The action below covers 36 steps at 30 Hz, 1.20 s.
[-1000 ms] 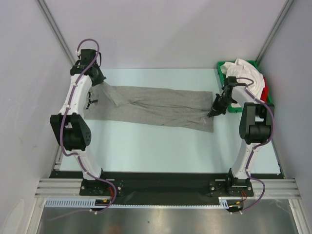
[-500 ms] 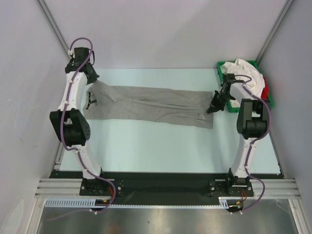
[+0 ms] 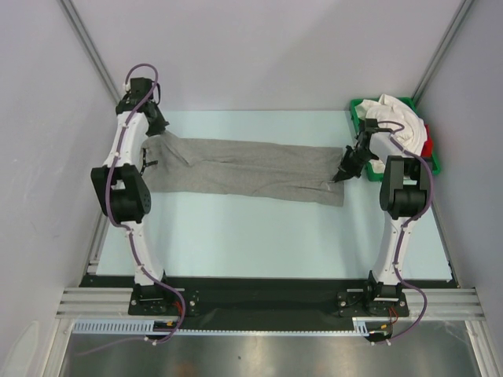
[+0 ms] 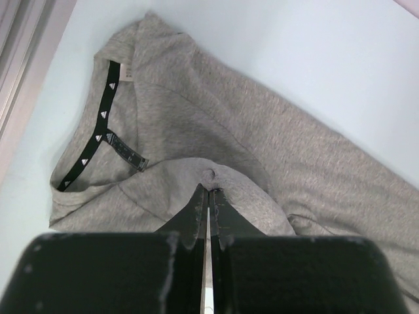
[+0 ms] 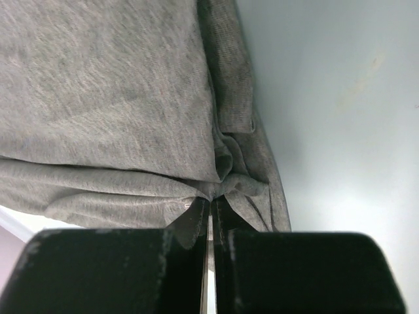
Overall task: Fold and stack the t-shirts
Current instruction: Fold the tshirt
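No actual words or nos. were legible. The only marking was in the left wrist view: the black neck tape point(image 4: 98, 124) inside the collar of the grey t-shirt point(image 4: 216, 111) carried a repeated row of small white logo marks. Each was approx. triangular w/ slanted bars, like a sportswear emblem, but too small to name the brand for sure. A short black strip point(image 4: 127, 156) branching off the tape had finer white print, dotted and blurred, unreadable. A pale tag point(image 4: 128, 70) sat at the upper end of the tape, just beside it, w/ faint print, illegible. Top external & right wrist views: nothing readable on the fabric.
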{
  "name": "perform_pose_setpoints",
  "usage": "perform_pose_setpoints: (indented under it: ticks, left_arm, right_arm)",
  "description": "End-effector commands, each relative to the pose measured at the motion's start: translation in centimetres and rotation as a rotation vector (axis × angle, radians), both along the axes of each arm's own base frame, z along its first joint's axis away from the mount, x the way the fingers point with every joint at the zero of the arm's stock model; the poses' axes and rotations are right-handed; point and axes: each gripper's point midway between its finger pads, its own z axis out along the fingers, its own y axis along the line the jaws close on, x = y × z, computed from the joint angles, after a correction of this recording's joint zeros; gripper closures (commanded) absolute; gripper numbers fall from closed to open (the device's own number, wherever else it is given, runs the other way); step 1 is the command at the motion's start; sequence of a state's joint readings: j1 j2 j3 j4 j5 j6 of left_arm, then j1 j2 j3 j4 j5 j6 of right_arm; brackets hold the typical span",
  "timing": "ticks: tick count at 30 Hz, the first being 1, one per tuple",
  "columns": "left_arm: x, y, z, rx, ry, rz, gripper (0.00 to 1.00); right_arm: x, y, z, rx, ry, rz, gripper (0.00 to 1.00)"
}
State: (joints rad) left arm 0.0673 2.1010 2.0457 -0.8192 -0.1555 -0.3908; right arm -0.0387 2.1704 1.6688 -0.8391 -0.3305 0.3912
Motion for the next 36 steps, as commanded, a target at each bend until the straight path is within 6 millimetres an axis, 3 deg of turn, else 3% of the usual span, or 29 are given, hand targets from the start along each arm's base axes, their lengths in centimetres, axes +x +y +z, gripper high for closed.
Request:
perform_pose_setpoints:
  ticks: [1,5,8,11,12,13,16,18,19,20,21,22,25,26,27,28,29,33,36]
  left_arm:
    - [1.8,-0.3,2.6,0.009,-0.084,-0.017,1.0]
    - [3.0,-0.7,2.5,-0.011,-0.101,-0.038,1.0]
    - [3.2,-0.7,1.5,-0.02,-0.084,-0.031,1.0]
    - [2.6,0.0,1.0,0.018,-0.056,-0.019,0.81]
    - [2.2,0.6,1.2,0.051,-0.048,-0.021,0.62]
    - [1.9,1.0,1.7,0.069,-0.05,-0.019,0.56]
    - [-0.1,3.3,3.5,0.138,-0.058,0.016,0.45]
    - [-2.8,4.3,3.4,0.119,-0.043,0.047,0.34]
    - [-4.6,5.3,1.0,0.078,0.002,0.062,0.34]
    - [-5.7,6.4,2.2,0.039,-0.047,0.089,0.33]
    - [-7.1,6.1,1.5,0.032,-0.023,0.092,0.33]
    - [-9.0,6.8,-1.1,-0.01,0.018,0.111,0.33]
    - [-12.2,8.1,-2.1,-0.083,0.019,0.158,0.33]
    - [-13.7,7.2,-3.7,-0.147,0.05,0.15,0.33]
    - [-14.4,7.2,-4.0,-0.18,0.045,0.172,0.32]
    - [-15.1,8.0,-3.5,-0.199,0.009,0.201,0.31]
    - [-16.3,7.4,-5.0,-0.242,0.031,0.209,0.29]
    - [-17.4,7.4,-6.8,-0.334,0.038,0.258,0.28]
    - [-16.5,7.2,-8.0,-0.399,0.017,0.27,0.28]
  right_arm:
    - [0.6,-0.4,0.4,-0.004,-0.012,-0.008,0.98]
    - [0.6,-0.4,0.4,-0.004,-0.007,-0.008,0.98]
    - [0.6,-0.6,0.5,-0.018,-0.008,-0.007,0.86]
    - [0.3,-1.4,0.8,-0.054,0.003,-0.011,0.74]
    - [0.2,-1.7,0.9,-0.066,0.008,-0.014,0.67]
    - [-0.1,-2.1,1.1,-0.085,0.017,-0.016,0.64]
    - [-0.7,-2.9,2.9,-0.097,-0.001,-0.027,0.54]
    - [-1.5,-3.0,4.0,-0.094,-0.028,-0.029,0.46]
    - [-1.8,-2.6,4.5,-0.067,-0.039,-0.023,0.45]
    - [-2.5,-2.0,4.7,-0.033,-0.052,-0.008,0.41]
    - [-2.9,-2.0,4.6,-0.033,-0.056,-0.007,0.39]
    - [-3.5,-1.5,4.5,-0.007,-0.051,0.001,0.39]
    - [-5.0,-0.7,3.8,0.035,-0.043,0.01,0.38]
    - [-5.4,-0.7,3.7,0.04,-0.042,0.005,0.37]
    - [-6.2,-0.6,2.9,0.052,-0.033,0.002,0.35]
    - [-6.4,-0.1,3.4,0.08,-0.048,-0.003,0.34]
    - [-6.7,0.0,3.2,0.094,-0.047,-0.006,0.31]
    - [-8.0,0.5,2.3,0.144,-0.044,-0.019,0.26]
    - [-8.7,0.8,1.4,0.182,-0.038,-0.045,0.25]
